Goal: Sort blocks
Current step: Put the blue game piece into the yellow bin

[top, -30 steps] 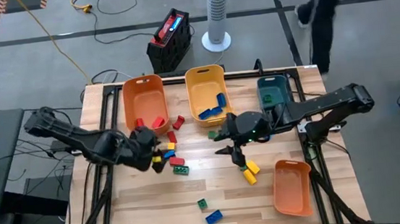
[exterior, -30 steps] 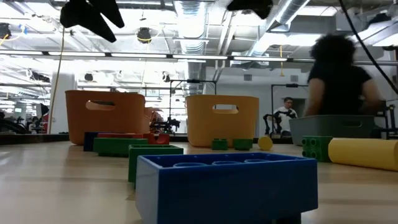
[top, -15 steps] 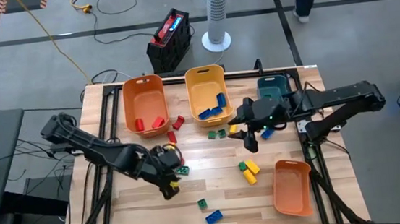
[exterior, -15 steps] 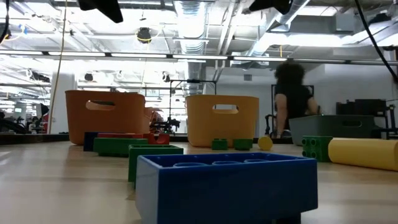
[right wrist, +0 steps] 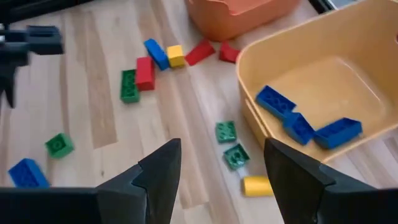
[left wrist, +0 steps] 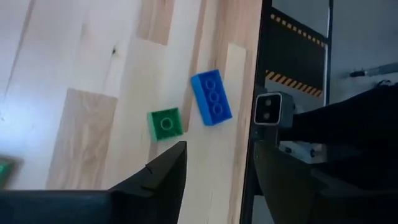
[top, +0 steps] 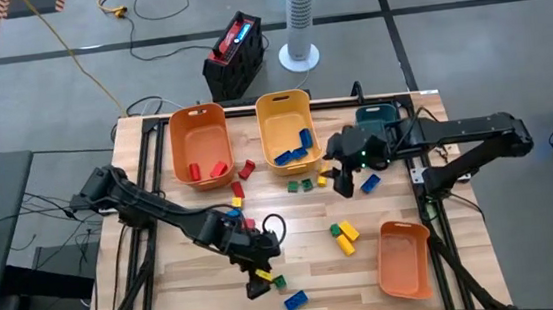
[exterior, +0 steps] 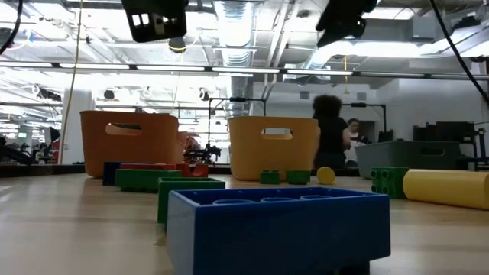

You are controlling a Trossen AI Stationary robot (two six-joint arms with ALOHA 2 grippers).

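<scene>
- The blocks [top: 245, 221] lie spread over the wooden tabletop [top: 198, 292]: a small green block [top: 279, 281] and a long blue block [top: 295, 300] sit near the front edge, a mixed group of red, blue, yellow and green sits left of the middle, and two yellow blocks and a green one lie near the right orange bin [top: 403, 257]
- Three blue blocks [right wrist: 298, 124] lie inside the yellow bin [top: 287, 126], and two red blocks [top: 208, 169] lie inside the left orange bin [top: 200, 144]
- In the low view a big blue block [exterior: 279, 227] fills the front and hides much of the tabletop behind it; the arms are cut off at the top, so only dark parts show
- The teal bin [top: 378, 124] is partly covered by the right arm in the high view
- The left gripper [top: 256, 280] reaches far forward, stretched low across the tabletop, just beside the small green block; its fingers [left wrist: 165, 174] stand apart and hold nothing
- The right gripper [top: 344, 181] hangs above the small blocks in front of the yellow bin, its arm bent in from the right edge; its fingers [right wrist: 163, 165] are also apart and empty
- A person [exterior: 330, 141] stands in the room behind, partly hidden by the yellow bin
- No writing can be read
</scene>
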